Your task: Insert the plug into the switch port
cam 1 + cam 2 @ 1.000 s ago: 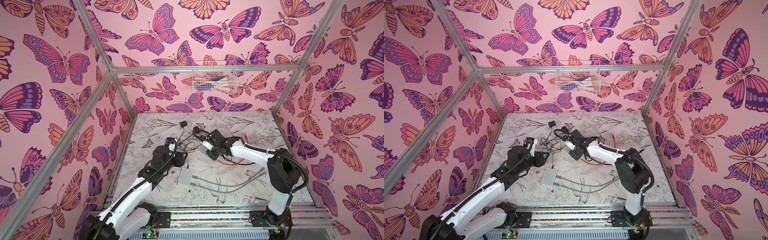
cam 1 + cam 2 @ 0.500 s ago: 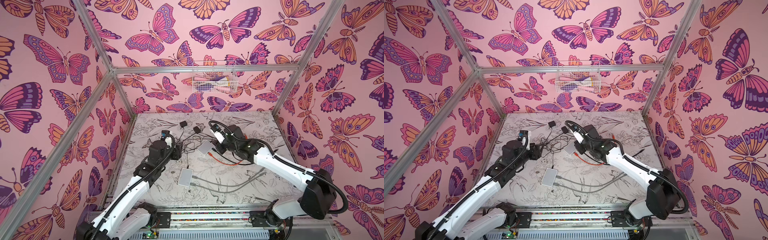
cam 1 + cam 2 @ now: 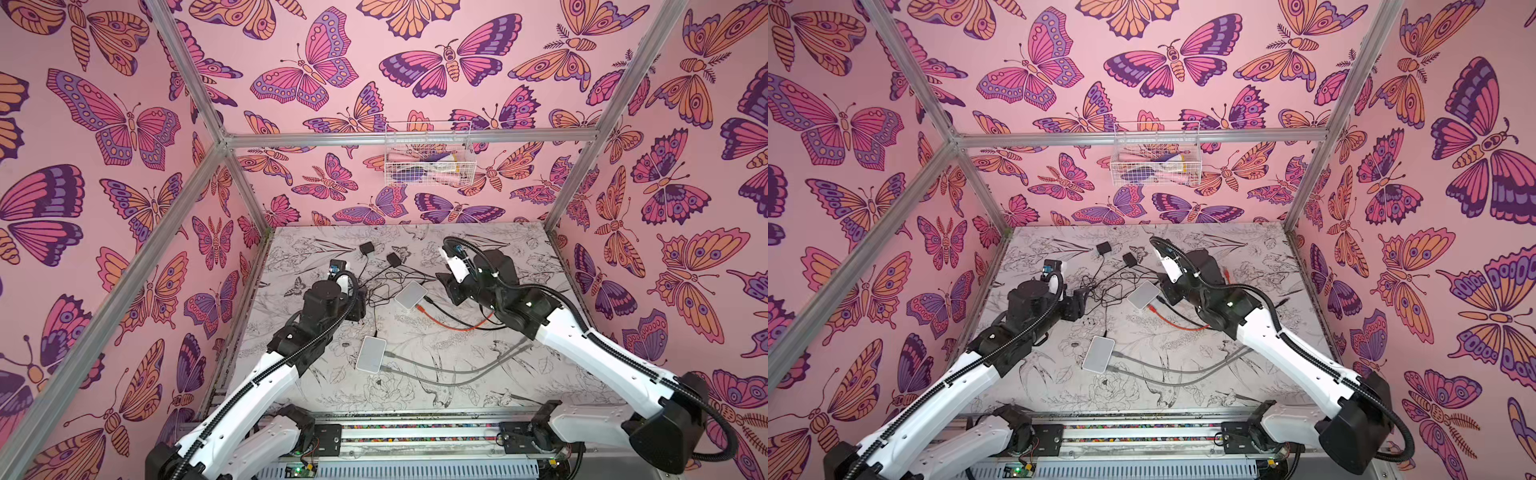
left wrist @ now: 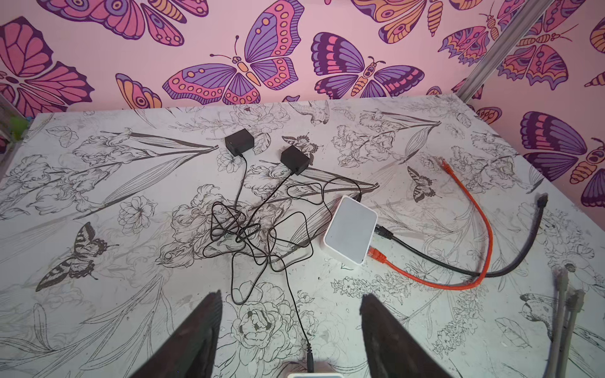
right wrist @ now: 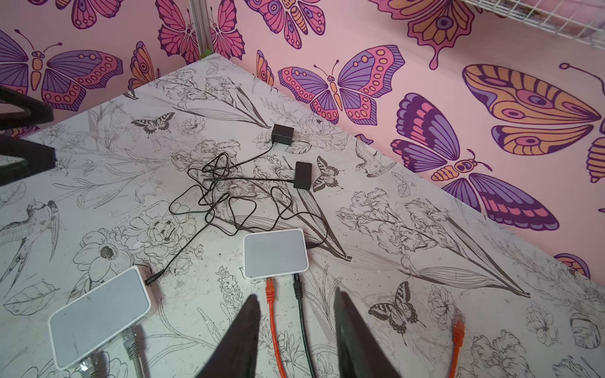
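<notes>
The far white switch lies mid-table. An orange plug and a black plug sit side by side in its ports. Their cables trail off to the right. My right gripper hovers open just behind those plugs, over both cables and gripping neither. My left gripper is wide open and empty, left of the switch, above the thin black cords.
A second white switch lies nearer the front with two grey cables plugged in. Two black power adapters and tangled cords lie at the back. Loose orange and black cable ends lie right.
My right gripper has drawn back to the right off the far switch, which now shows with both plugs in it. My left gripper has opened wider and shifted slightly back.
</notes>
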`<action>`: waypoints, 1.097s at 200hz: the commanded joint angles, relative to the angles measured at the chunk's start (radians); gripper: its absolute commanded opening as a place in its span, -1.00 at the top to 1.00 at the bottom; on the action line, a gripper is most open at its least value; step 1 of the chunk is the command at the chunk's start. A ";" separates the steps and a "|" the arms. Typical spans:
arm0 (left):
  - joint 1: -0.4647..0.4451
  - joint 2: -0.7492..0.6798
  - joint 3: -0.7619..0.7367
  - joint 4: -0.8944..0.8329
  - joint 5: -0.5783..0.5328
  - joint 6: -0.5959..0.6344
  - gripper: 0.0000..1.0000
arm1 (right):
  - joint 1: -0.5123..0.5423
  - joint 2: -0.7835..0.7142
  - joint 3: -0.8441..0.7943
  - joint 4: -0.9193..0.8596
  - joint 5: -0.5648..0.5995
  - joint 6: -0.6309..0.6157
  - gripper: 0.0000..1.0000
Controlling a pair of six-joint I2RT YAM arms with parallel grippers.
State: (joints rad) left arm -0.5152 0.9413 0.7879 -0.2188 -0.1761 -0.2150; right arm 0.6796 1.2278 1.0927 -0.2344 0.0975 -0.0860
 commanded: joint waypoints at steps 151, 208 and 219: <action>-0.086 -0.107 -0.116 -0.004 -0.337 0.116 -0.42 | -0.023 -0.436 -0.333 0.104 0.268 0.083 0.18; -0.088 -0.127 -0.148 0.005 -0.369 0.122 -0.40 | -0.023 -0.567 -0.420 0.101 0.334 0.083 0.18; -0.088 -0.130 -0.154 0.007 -0.372 0.122 -0.40 | -0.022 -0.587 -0.440 0.108 0.350 0.079 0.19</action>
State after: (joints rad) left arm -0.5968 0.8261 0.6586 -0.2306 -0.5114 -0.1081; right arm 0.6617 0.6804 0.6834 -0.1455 0.3828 -0.0227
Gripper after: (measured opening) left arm 0.702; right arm 0.408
